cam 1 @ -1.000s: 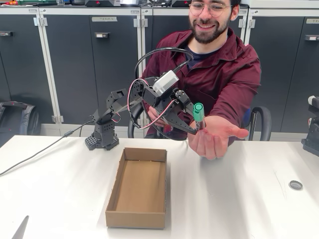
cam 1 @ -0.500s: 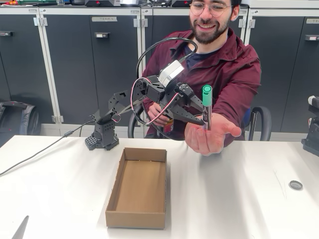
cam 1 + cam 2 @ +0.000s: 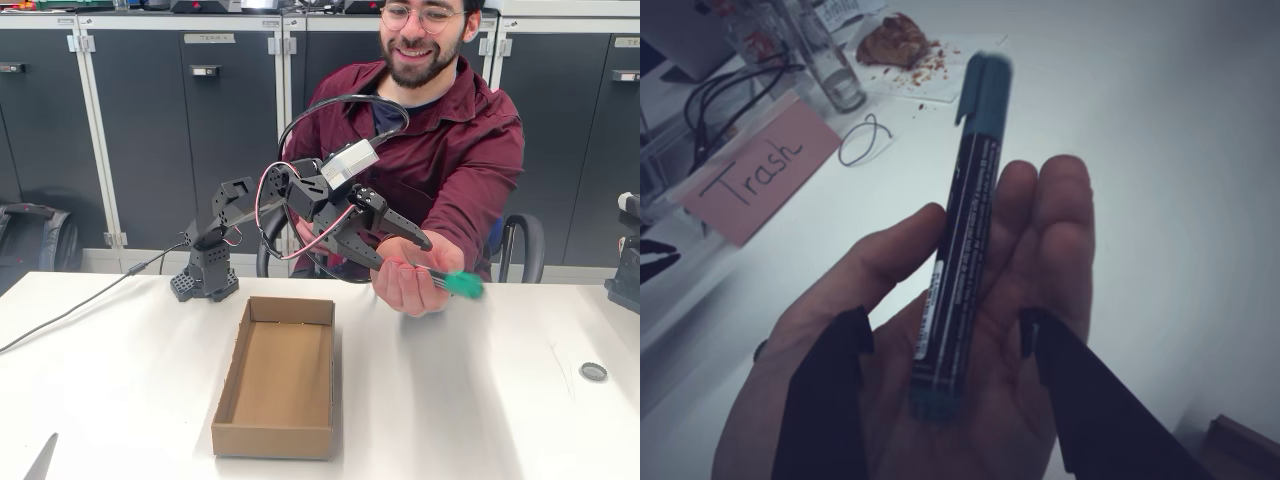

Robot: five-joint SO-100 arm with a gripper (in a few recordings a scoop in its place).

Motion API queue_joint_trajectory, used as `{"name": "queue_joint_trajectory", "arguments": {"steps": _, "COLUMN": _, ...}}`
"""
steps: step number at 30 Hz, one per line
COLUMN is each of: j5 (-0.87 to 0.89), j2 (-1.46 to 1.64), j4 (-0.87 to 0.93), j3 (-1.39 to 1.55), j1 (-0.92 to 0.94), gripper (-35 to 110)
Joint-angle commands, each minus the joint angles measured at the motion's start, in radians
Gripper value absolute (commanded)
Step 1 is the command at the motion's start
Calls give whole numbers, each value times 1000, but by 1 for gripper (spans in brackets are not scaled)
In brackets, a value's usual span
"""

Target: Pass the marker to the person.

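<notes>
From my wrist view the marker (image 3: 962, 232) is a thick pen with a dark barrel carrying fine white print and a small white label low down, with a green cap at the far tip and a green end nearest me. It lies lengthwise across the open palm of the person's hand (image 3: 940, 340), running from the heel of the palm out past the fingers.

My pincer (image 3: 945, 335) stands spread wide, its two dark fingers either side of the marker and clear of it, holding nothing.

In the fixed view the marker (image 3: 455, 282) is motion-blurred; I make out little more than the green tip beyond the hand (image 3: 415, 285), raised above the white bench (image 3: 480, 400). The print on the barrel is too small for me to read.

The person (image 3: 440, 140) sits behind the bench, head cut off by the top edge. A cardboard tray (image 3: 277, 375) sits on the bench below the arm. A pink card marked "Trash" (image 3: 752, 175) lies far off.
</notes>
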Motion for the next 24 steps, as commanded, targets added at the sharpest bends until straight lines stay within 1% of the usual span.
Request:
{"name": "queue_joint_trajectory", "arguments": {"steps": 1, "j5": -6, "j2": 170, "j4": 0, "j3": 54, "j1": 46, "gripper": 33}}
{"name": "queue_joint_trajectory", "arguments": {"steps": 5, "j5": -18, "j2": 261, "j4": 63, "j3": 152, "j1": 63, "gripper": 33}}
{"name": "queue_joint_trajectory", "arguments": {"steps": 8, "j5": -5, "j2": 336, "j4": 52, "j3": 249, "j1": 83, "gripper": 33}}
{"name": "queue_joint_trajectory", "arguments": {"steps": 12, "j5": 9, "j2": 422, "j4": 94, "j3": 322, "j1": 109, "gripper": 33}}
{"name": "queue_joint_trajectory", "arguments": {"steps": 16, "j5": 38, "j2": 511, "j4": 97, "j3": 436, "j1": 146, "gripper": 32}}
{"name": "queue_joint_trajectory", "arguments": {"steps": 20, "j5": 49, "j2": 595, "j4": 80, "j3": 588, "j1": 212, "gripper": 29}}
{"name": "queue_joint_trajectory", "arguments": {"steps": 24, "j5": 49, "j2": 655, "j4": 41, "j3": 732, "j1": 321, "gripper": 29}}
